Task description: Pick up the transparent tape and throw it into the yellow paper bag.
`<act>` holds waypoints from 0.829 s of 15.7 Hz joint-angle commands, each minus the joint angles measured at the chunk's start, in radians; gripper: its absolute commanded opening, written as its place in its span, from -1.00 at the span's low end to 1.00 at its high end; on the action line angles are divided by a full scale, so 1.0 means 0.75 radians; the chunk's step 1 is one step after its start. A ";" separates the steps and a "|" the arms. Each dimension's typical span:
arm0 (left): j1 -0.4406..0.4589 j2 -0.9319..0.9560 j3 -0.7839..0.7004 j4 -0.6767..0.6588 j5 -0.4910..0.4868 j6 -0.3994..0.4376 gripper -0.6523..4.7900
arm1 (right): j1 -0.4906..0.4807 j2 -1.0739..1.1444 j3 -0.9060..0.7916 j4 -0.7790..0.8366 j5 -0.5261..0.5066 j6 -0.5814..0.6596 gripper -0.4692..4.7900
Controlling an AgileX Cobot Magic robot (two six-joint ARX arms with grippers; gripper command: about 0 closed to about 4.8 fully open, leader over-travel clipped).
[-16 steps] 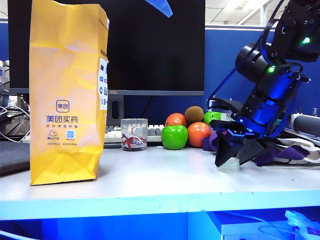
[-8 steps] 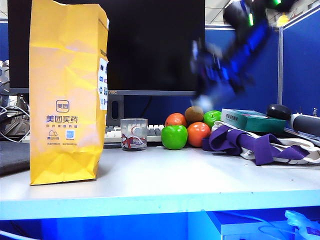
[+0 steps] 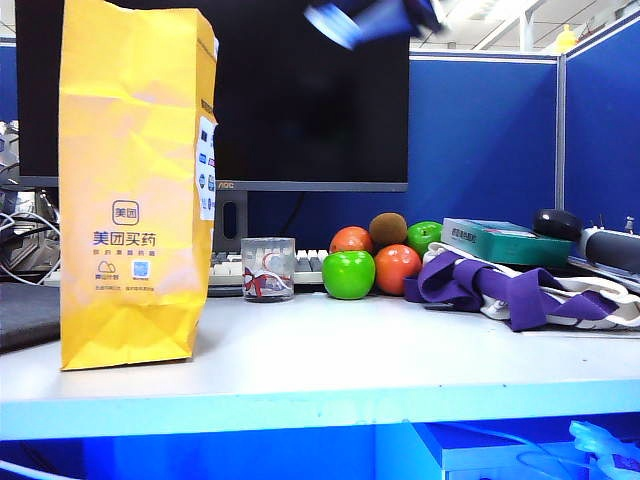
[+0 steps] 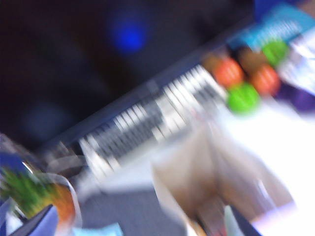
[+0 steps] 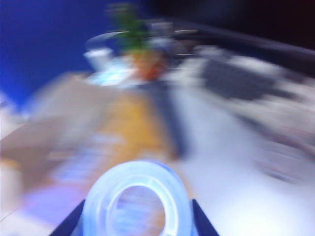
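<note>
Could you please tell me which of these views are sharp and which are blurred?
Exterior view: sharp on the tall yellow paper bag, but the right end effector at the top edge is smeared. Right wrist view: the background is streaked, and the clear round tape roll it holds is only slightly soft. Left wrist view: blurred throughout.

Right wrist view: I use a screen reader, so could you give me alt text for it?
A clear roll of tape sits clamped between the right gripper's two dark fingers, close to the camera. Behind it, heavily motion-blurred, are the yellow paper bag and a pale table.
</note>
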 commanded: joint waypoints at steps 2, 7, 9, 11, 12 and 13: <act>0.127 -0.005 -0.033 -0.157 0.313 0.017 0.94 | 0.269 -0.023 0.008 0.135 -0.081 0.026 -0.05; 0.209 -0.002 -0.058 -0.175 0.277 0.071 0.93 | 0.387 0.086 0.186 0.222 -0.068 0.084 -0.05; 0.242 -0.002 -0.059 -0.157 0.304 0.100 0.93 | 0.385 0.176 0.303 0.192 -0.069 0.084 -0.05; 0.242 -0.002 -0.059 -0.117 0.335 0.120 0.93 | 0.376 0.263 0.375 0.193 -0.057 0.084 -0.05; 0.242 -0.002 -0.059 -0.114 0.335 0.121 0.93 | 0.368 0.293 0.384 0.193 -0.057 0.084 -0.05; 0.242 -0.002 -0.059 -0.114 0.335 0.120 0.93 | 0.357 0.318 0.384 0.193 -0.056 0.083 -0.05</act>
